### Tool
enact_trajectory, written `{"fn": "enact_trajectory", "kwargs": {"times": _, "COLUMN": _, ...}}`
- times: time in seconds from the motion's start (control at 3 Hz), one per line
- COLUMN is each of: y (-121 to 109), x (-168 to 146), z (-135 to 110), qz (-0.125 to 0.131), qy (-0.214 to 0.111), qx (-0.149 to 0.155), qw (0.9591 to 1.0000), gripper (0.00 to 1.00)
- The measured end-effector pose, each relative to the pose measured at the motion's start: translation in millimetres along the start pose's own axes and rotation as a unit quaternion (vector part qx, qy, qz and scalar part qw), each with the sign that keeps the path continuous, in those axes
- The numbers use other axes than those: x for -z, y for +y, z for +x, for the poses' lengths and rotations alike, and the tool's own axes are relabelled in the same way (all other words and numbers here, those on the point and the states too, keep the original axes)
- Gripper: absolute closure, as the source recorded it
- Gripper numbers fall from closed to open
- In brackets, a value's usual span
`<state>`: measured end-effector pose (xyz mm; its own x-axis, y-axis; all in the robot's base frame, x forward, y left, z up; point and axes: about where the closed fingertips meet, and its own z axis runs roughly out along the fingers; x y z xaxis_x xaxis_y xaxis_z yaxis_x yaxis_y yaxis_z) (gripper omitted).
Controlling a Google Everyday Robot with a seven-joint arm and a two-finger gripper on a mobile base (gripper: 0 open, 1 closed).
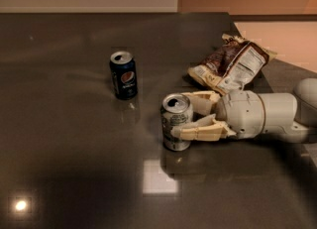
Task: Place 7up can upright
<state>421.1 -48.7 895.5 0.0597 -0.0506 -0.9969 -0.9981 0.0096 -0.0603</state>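
Note dark blue Pepsi can (123,78) upright on grey table (64,139). Note brown snack bag (230,64) lying flat, just behind gripper (185,116), near table corner.

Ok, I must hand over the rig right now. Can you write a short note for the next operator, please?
Tool: at the 7up can, reaching in from the right; its grip cannot be judged.
7up can: upright on the table, right of the Pepsi can, in front of the chip bag.
Done: the can stands upright.
Left: probably confirm release, then withdraw the tool without tipping the can.
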Motion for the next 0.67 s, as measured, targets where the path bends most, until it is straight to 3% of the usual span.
{"fn": "enact_trajectory", "kwargs": {"times": 0.33, "y": 0.5, "x": -1.9, "z": -0.9, "qz": -0.002, "qy": 0.000, "qx": 0.001, "qw": 1.0000, "gripper": 0.00}}
{"fn": "enact_trajectory", "kwargs": {"times": 0.67, "y": 0.5, "x": -2.0, "z": -1.0, "qz": -0.002, "qy": 0.000, "qx": 0.001, "qw": 1.0000, "gripper": 0.00}}
